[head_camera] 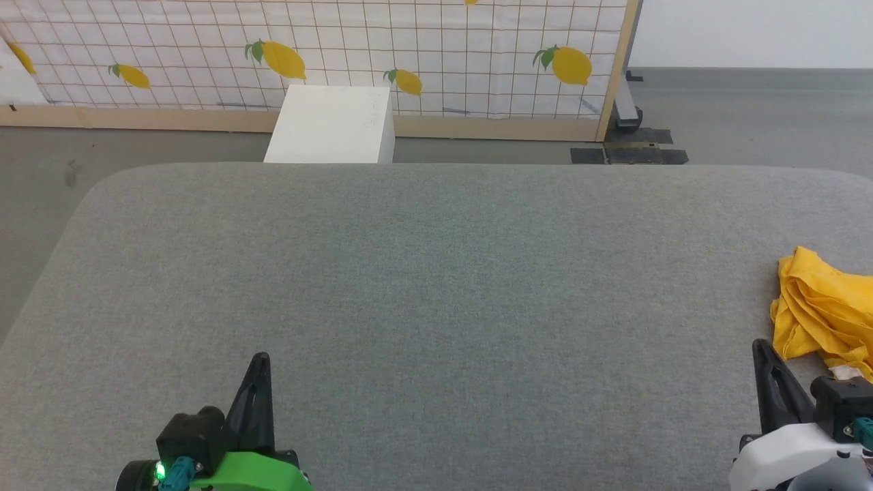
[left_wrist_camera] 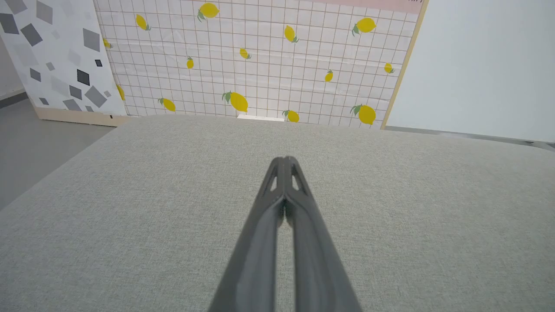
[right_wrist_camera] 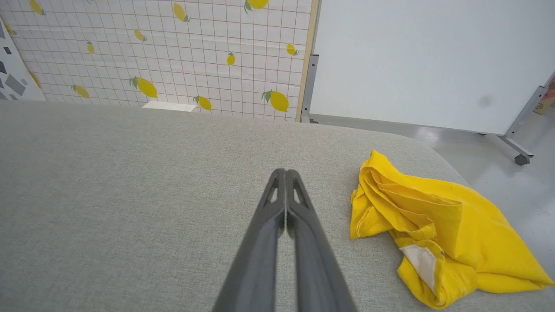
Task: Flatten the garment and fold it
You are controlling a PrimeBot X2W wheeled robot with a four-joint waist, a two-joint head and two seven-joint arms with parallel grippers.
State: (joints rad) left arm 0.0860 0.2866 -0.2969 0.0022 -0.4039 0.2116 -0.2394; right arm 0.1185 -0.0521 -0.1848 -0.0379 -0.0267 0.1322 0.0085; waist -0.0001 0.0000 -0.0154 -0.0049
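Observation:
The garment (head_camera: 825, 310) is a bright yellow T-shirt lying crumpled in a heap at the table's right edge; a small white patch shows on it in the right wrist view, garment (right_wrist_camera: 438, 229). My right gripper (head_camera: 760, 348) sits at the lower right, shut on nothing, its tips just left of the heap and apart from it; right gripper (right_wrist_camera: 285, 173). At the lower left my left gripper (head_camera: 260, 360) rests over bare table, shut with nothing held; left gripper (left_wrist_camera: 284, 161).
A grey fabric-covered table (head_camera: 423, 273) with rounded corners spans the view. Beyond its far edge stand a white box (head_camera: 332, 123) and a lemon-print grid panel (head_camera: 341, 48). A white board on castors (right_wrist_camera: 433, 60) stands beyond the table's far edge, at the right.

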